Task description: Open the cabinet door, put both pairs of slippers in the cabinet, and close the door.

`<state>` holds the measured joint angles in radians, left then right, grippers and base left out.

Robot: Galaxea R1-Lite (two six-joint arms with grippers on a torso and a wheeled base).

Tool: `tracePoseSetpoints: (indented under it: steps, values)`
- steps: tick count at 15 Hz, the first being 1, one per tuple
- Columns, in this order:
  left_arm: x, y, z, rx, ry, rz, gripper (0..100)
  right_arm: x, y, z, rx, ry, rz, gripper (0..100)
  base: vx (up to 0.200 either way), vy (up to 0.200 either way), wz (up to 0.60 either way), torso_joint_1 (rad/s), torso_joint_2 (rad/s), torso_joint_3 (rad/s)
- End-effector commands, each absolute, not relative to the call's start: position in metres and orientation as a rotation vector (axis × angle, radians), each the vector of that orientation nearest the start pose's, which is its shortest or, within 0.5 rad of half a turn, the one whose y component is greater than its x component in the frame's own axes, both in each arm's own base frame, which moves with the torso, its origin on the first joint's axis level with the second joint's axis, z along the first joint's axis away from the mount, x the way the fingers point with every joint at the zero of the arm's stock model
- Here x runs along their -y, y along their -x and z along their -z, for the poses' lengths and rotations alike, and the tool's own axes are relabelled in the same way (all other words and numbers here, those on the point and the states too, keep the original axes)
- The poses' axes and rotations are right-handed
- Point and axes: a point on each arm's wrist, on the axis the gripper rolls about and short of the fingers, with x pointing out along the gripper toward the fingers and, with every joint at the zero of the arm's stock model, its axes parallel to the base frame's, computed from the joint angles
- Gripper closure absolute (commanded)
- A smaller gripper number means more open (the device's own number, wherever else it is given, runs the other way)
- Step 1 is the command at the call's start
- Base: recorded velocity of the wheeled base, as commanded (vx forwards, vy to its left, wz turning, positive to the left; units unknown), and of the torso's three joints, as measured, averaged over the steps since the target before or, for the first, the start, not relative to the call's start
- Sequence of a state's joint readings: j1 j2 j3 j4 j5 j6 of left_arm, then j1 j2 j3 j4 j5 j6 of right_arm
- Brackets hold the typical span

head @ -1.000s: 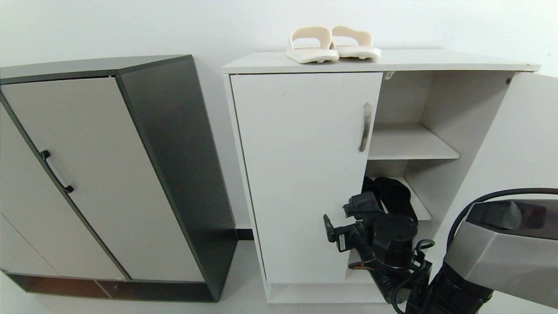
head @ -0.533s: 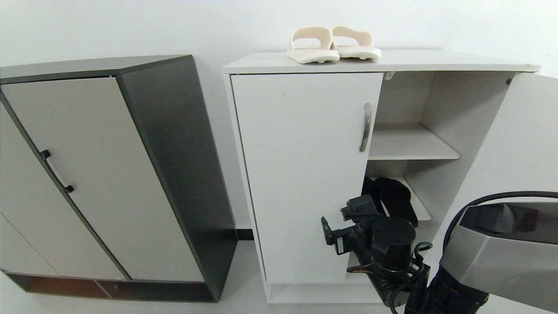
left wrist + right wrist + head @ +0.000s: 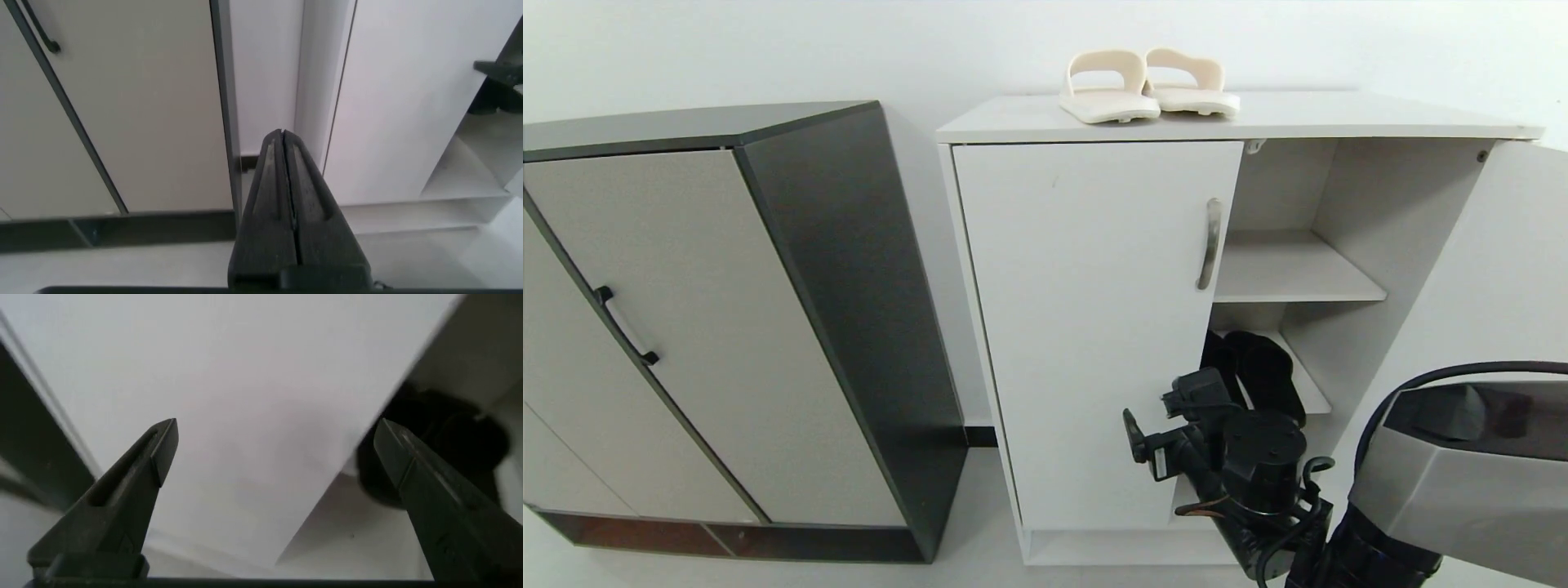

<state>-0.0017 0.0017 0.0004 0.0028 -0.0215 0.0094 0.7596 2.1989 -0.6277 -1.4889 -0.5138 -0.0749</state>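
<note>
Head view showed the cream slippers (image 3: 1147,86) atop the cabinet (image 3: 1339,122), lying front-to-back, well above my wide-open right end effector (image 3: 1164,412).

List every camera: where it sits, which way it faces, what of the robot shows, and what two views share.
Head view: on the robot's head, looking forward and down at the white cabinet and dark cabinet; the right gripper shows.
Left wrist view: on the left wrist, facing the gap between both cabinets; the shut left gripper shows.
Right wrist view: on the right wrist, facing the white cabinet's closed door; its open gripper shows.
Shared: head and right wrist views both show the black slippers.
</note>
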Motion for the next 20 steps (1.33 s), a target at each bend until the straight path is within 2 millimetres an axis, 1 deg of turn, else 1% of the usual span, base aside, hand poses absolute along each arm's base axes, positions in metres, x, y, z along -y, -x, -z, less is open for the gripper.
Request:
tracePoseSetpoints:
  steps: [1, 2, 4, 8, 15, 20]
  values:
    - [0.0, 0.023, -0.076, -0.001, -0.009, 0.025, 100, -0.234, -0.261, -0.06, -0.055, 0.121, -0.252, 0, 0.0, 0.0, 0.0, 0.046, -0.26, -0.364]
    - [0.0, 0.023, -0.076, -0.003, -0.009, 0.023, 100, -0.235, -0.26, -0.062, -0.049, 0.116, -0.26, 0, 0.0, 0.0, 0.0, 0.061, -0.51, -0.383]
    - [0.0, 0.023, -0.076, -0.003, -0.009, 0.023, 100, -0.235, -0.251, -0.069, -0.022, 0.098, -0.332, 0, 0.0, 0.0, 0.0, 0.036, -0.54, -0.354]
    - [0.0, 0.023, -0.076, -0.001, -0.009, 0.023, 100, -0.235, -0.248, -0.077, -0.001, 0.084, -0.341, 0, 0.0, 0.0, 0.0, 0.115, -0.47, -0.349]
    - [0.0, 0.023, -0.076, -0.003, -0.009, 0.023, 100, -0.236, -0.248, -0.075, -0.008, 0.087, -0.341, 0, 0.0, 0.0, 0.0, 0.152, -0.48, -0.327]
    - [0.0, 0.023, -0.076, -0.003, -0.009, 0.025, 100, -0.235, -0.248, -0.072, -0.016, 0.093, -0.34, 0, 0.0, 0.0, 0.0, 0.196, -0.51, -0.309]
